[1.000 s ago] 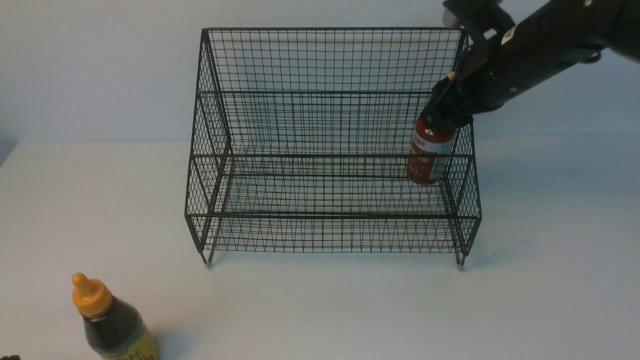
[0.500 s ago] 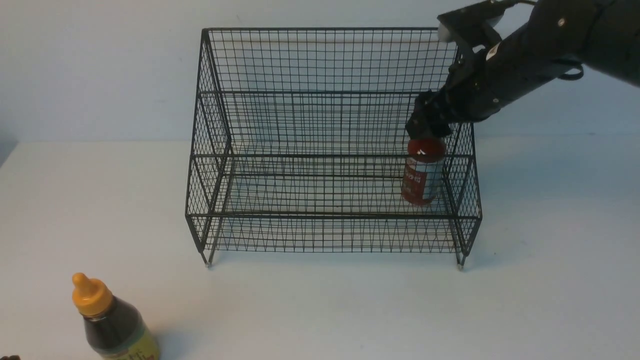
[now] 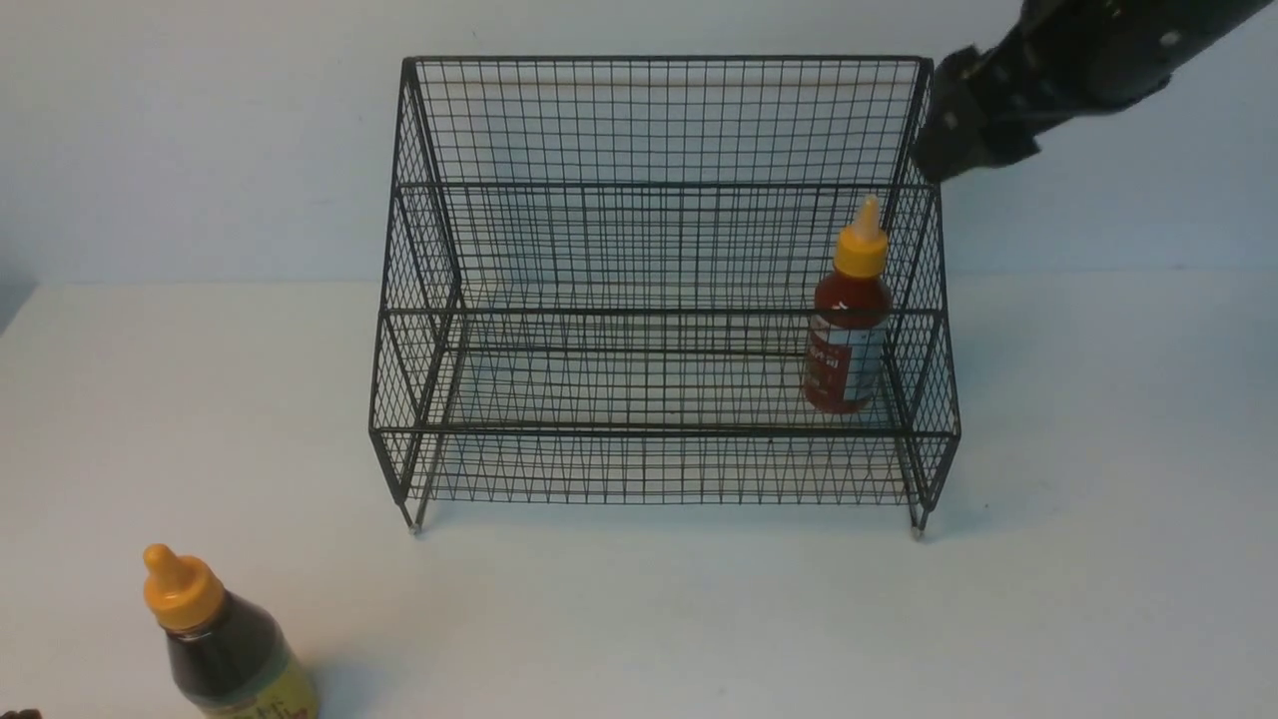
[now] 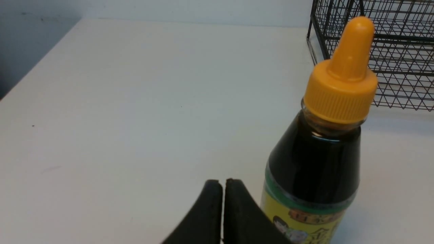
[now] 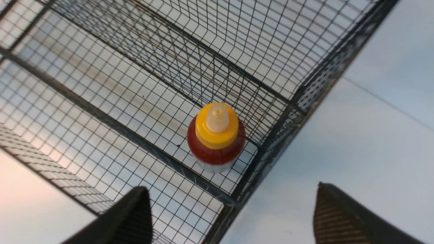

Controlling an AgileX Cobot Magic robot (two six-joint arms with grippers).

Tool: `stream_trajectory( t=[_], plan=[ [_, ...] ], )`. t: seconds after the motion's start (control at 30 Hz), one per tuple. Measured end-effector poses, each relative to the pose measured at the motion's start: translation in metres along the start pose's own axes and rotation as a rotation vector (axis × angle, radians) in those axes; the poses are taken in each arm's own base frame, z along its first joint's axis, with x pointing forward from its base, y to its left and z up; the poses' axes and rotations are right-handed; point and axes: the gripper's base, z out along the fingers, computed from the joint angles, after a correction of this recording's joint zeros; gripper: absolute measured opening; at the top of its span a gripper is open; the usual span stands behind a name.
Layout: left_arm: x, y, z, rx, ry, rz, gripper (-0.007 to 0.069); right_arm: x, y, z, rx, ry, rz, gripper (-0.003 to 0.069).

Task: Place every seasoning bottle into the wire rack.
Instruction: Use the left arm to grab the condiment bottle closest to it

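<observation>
White table (image 3: 699,619); dark bottle (image 4: 313,166) wears yellow cartoon-face label (image 4: 305,223).

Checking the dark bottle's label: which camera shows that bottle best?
The left wrist view: the dark sauce bottle is close up, cap, body and upper label clear. The front view shows it small, base cut off. The right wrist view lacks it.

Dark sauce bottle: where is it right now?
Front view: the dark sauce bottle stands near left on the table, outside the wire rack, beside the shut left gripper.
</observation>
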Motion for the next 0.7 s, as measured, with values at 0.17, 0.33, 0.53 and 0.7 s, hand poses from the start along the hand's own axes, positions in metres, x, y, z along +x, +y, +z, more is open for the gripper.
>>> stream_trajectory(
  t=[0.17,0.33,0.53,0.7],
  plan=[
    [-0.004,-0.011,-0.001,0.128,-0.012,-0.588,-0.0005,0.008,0.007,-0.052,0.020,-0.081,-0.010,0.0242],
    [-0.009,-0.017,-0.002,0.220,0.002,-0.982,-0.0005,0.043,0.021,-0.099,0.029,-0.125,0.009,0.0009],
    [-0.038,-0.025,-0.020,0.277,-0.007,-0.758,-0.0005,0.105,0.040,-0.129,0.019,-0.112,0.021,-0.0015],
    [-0.092,-0.034,-0.037,0.260,0.091,-0.435,-0.0004,0.146,0.054,-0.135,-0.017,-0.094,0.033,-0.0015]
  ],
)
